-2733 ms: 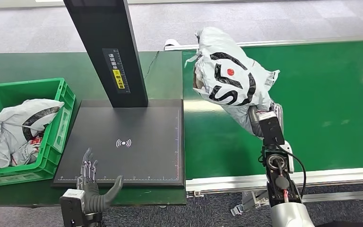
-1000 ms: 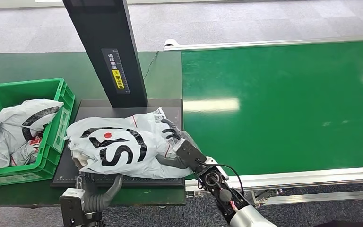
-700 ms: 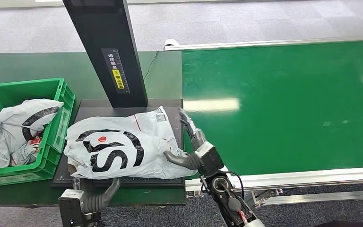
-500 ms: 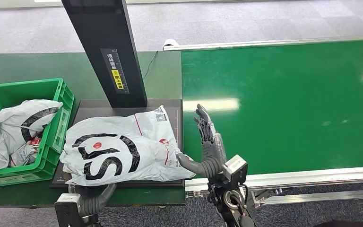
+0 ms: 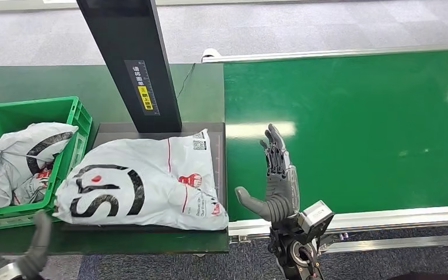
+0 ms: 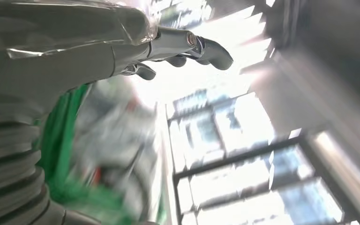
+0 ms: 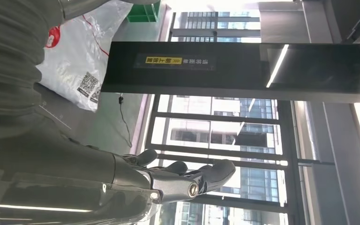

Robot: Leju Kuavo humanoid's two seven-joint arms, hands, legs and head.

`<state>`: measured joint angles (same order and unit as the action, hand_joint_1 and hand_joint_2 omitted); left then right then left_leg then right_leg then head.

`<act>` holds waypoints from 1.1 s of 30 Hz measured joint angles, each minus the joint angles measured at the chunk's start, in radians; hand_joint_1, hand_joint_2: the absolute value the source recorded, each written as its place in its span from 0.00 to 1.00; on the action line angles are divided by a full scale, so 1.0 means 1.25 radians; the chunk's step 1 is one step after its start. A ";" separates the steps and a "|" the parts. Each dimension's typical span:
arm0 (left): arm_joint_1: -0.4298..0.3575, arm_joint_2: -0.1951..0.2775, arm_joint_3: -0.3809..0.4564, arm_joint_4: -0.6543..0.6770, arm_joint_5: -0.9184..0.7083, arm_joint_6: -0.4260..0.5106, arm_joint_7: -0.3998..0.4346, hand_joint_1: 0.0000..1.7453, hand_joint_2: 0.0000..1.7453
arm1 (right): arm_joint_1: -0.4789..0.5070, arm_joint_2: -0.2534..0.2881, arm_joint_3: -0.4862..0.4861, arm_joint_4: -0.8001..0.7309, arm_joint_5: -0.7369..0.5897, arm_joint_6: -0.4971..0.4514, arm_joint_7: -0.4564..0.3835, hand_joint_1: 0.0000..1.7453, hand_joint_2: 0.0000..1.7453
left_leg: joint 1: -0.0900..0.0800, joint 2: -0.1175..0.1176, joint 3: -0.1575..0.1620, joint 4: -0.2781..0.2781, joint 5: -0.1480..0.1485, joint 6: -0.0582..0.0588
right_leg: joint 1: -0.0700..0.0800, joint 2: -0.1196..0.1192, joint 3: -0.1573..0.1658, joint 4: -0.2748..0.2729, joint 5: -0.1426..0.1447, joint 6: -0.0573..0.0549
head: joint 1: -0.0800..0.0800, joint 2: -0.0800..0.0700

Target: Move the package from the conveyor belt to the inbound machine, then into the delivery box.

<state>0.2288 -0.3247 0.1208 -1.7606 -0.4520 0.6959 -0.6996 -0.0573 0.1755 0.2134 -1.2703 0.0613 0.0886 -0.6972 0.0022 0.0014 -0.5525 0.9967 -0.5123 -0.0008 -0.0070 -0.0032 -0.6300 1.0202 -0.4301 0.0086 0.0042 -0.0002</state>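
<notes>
White plastic package (image 5: 143,184) with a black logo lies flat on the black platform of the inbound machine (image 5: 219,157), its left end overhanging toward the delivery box (image 5: 73,111) and touching its wall. One package on the machine; no hand touches it. Green delivery box sits just left of the platform and holds crumpled white bags (image 5: 17,154), the count not clear. Machine's black column (image 5: 131,58) rises behind the platform, bearing a yellow label. Right hand (image 5: 277,181) stands upright over the conveyor belt (image 5: 356,116) edge, beside the package, fingers spread, holding nothing. Left hand (image 6: 122,47) is blurred at the lower left of the head view; in the wrist view its fingers are extended and empty. Dark green tabletop (image 5: 35,81) carries machine and box; grey carpet floor (image 5: 268,23) lies beyond
</notes>
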 joint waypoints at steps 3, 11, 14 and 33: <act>-0.002 -0.004 0.096 -0.087 -0.033 0.001 0.000 0.00 1.00 | -0.002 0.003 0.000 0.000 0.000 0.000 0.004 0.00 1.00 | 0.000 0.000 0.000 0.000 0.000 0.000 | 0.000 0.000 0.000 0.000 0.000 0.000 | 0.000 0.000; -0.001 -0.012 0.216 -0.203 -0.113 0.001 0.002 0.00 1.00 | -0.009 0.008 0.000 0.000 -0.008 0.003 0.007 0.00 1.00 | -0.001 0.000 0.001 0.000 0.000 0.000 | 0.000 0.000 0.001 0.000 0.000 0.000 | 0.000 0.000; 0.004 -0.015 0.211 -0.205 -0.151 0.001 0.011 0.00 1.00 | -0.009 0.010 -0.001 0.000 -0.011 0.006 0.007 0.00 1.00 | -0.001 0.000 0.001 0.000 0.000 0.000 | 0.000 0.000 0.001 0.000 0.000 0.000 | 0.000 0.000; -0.090 0.022 -0.223 0.407 -0.616 -0.127 0.493 0.00 1.00 | 0.001 0.012 -0.030 -0.013 -0.004 0.047 0.002 0.00 1.00 | -0.002 0.000 0.002 0.000 0.000 0.000 | -0.001 0.000 0.001 0.000 0.000 0.000 | 0.000 0.000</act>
<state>0.1169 -0.2977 -0.1579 -1.2519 -1.2223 0.5375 -0.0839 -0.0555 0.1904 0.1756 -1.2861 0.0567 0.1467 -0.6951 0.0000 0.0013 -0.5498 0.9970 -0.5125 -0.0005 -0.0086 -0.0036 -0.6286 1.0197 -0.4301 0.0087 0.0042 -0.0004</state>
